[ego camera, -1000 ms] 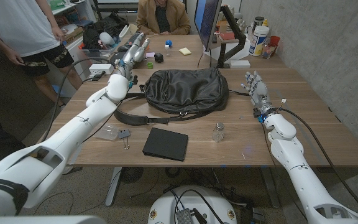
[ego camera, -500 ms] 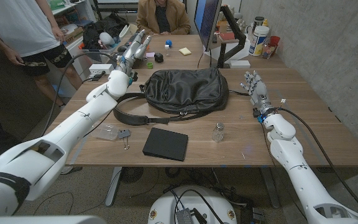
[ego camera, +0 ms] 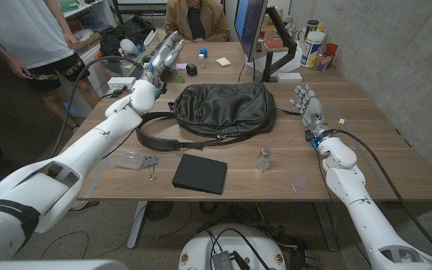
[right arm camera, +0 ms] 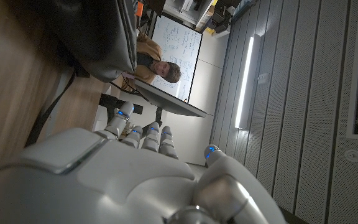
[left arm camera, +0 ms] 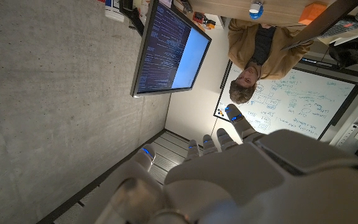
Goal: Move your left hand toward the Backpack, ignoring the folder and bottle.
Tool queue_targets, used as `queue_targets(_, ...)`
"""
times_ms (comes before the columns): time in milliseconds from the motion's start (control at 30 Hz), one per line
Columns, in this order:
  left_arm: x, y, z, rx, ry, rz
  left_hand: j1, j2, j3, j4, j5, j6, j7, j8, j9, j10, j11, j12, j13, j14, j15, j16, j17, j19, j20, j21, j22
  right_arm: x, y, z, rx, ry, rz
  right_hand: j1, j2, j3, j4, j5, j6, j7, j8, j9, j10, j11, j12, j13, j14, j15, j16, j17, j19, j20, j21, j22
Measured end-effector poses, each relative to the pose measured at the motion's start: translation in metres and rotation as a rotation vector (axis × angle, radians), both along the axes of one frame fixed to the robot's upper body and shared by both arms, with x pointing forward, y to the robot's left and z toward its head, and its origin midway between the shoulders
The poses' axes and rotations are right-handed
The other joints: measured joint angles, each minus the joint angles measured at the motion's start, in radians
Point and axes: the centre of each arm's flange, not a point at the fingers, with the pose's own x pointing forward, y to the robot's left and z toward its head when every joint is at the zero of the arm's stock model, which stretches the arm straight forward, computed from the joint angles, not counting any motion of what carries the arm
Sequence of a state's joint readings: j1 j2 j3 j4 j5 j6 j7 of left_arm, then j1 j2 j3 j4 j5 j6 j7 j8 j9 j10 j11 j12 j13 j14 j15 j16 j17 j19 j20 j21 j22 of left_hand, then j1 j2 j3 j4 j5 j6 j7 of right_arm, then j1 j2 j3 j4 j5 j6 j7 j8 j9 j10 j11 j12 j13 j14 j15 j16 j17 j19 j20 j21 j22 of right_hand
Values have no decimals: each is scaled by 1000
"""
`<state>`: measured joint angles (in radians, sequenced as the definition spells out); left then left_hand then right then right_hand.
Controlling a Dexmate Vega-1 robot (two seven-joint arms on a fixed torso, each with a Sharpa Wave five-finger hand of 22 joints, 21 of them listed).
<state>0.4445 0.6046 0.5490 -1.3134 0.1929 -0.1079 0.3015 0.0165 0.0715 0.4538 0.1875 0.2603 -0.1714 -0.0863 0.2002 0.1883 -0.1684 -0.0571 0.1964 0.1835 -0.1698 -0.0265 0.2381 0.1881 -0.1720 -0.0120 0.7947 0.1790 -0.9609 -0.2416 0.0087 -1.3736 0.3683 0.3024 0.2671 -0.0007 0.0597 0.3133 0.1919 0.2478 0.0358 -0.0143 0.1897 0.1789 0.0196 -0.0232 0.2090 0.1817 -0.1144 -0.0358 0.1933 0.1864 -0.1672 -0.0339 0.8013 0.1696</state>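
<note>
Backpack (ego camera: 223, 109) lies mid-table, a black bag on its side with its strap (ego camera: 160, 139) looping out toward the robot's left. Everything else is placed from it here.

Left hand (ego camera: 163, 58) is raised just beyond the backpack's left end, on the side away from the robot, fingers stretched out and apart, gripping nothing. In the left wrist view the hand (left arm camera: 229, 168) points up at the monitor (left arm camera: 166, 46) and a seated person (left arm camera: 263, 53) rather than down at the bag, so the palm does not face the backpack. It looks near the bag but apart from it; no touch is visible.

Right hand (ego camera: 306, 105) stands just off the backpack's right end, fingers up and loosely spread, empty. In the right wrist view this hand (right arm camera: 129, 168) has the backpack (right arm camera: 92, 37) close beside it.

Folder (ego camera: 199, 173) lies on the robot's side of the backpack, and the small bottle (ego camera: 262, 159) sits beside the folder, also nearer the robot than the bag. Neither is touched.

As a judgement, the approach is well along: the left hand has been brought into the bag's neighbourhood and clear of both distractors. What seems left is the final closing move, lowering and turning the hand in toward the backpack's left end.
</note>
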Motion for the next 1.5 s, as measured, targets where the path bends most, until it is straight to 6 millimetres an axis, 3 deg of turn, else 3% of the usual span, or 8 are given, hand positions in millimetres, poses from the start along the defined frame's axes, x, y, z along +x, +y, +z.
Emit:
queue_targets(633,0,-12,15,74,-21,14,0,0,0,0,7,0,0,0,0,0,0,0,0,0,0,-7,0,0,0,-4,0,-2,0,-1,0,-10,3,0,0,-4,-4,0,4,-4,0,0,0,0,0,0,0,0,0,0,0,0,-10,0)
queue_targets(867,-1,-17,19,95,-26,18,0,0,1,1,7,0,-50,0,0,-4,-4,0,0,0,0,-14,-2,0,11,-15,0,-3,-1,-2,-1,-13,6,0,0,-4,-4,0,4,-4,0,0,0,0,0,0,0,0,0,0,0,0,-10,0)
queue_targets(1500,-4,-34,31,157,-38,34,0,0,3,3,15,0,-50,-4,0,0,-22,0,0,0,0,-14,-2,0,10,-18,0,-8,-9,-5,1,-24,7,0,0,-4,-4,-1,9,2,0,0,4,-4,0,0,0,0,0,0,0,0,-10,0)
